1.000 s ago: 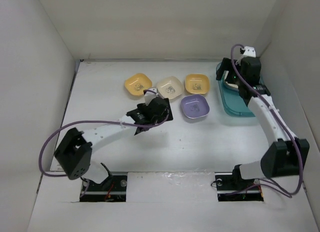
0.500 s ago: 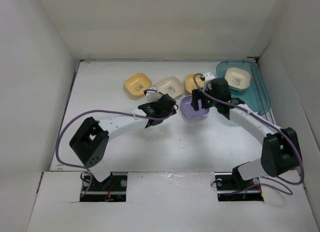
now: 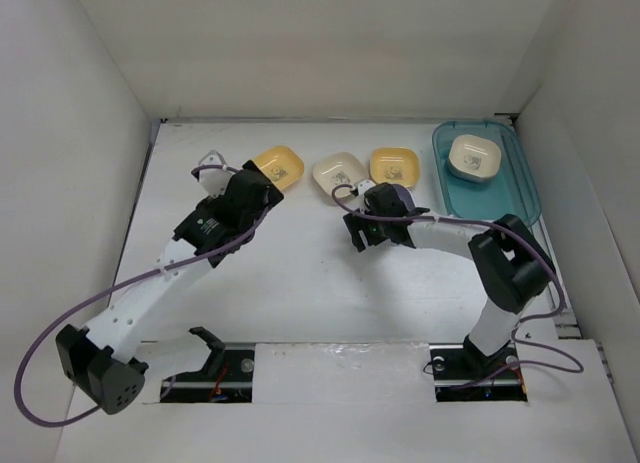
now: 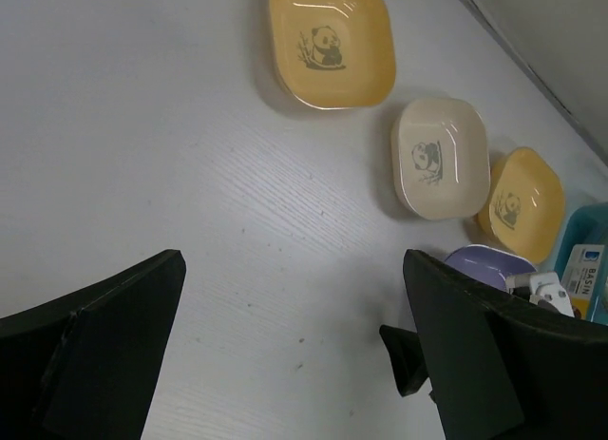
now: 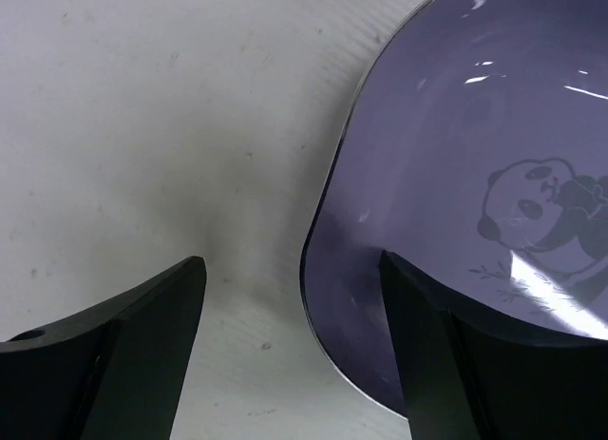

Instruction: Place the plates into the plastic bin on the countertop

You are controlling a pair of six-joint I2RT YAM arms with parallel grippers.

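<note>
Purple plate [image 5: 494, 174]: on bench, just left of plastic bin [image 3: 505, 198]. Right end effector [image 5: 290, 264]: nearer arm, jaws apart, straddling the plate's rim on the side away from the bin; not yet clamped.

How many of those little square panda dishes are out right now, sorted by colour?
Yellow dishes: 2
Cream dishes: 2, one of them inside the teal bin
Purple dish: 1, mostly hidden in the overhead view
Total: 5 dishes
</note>
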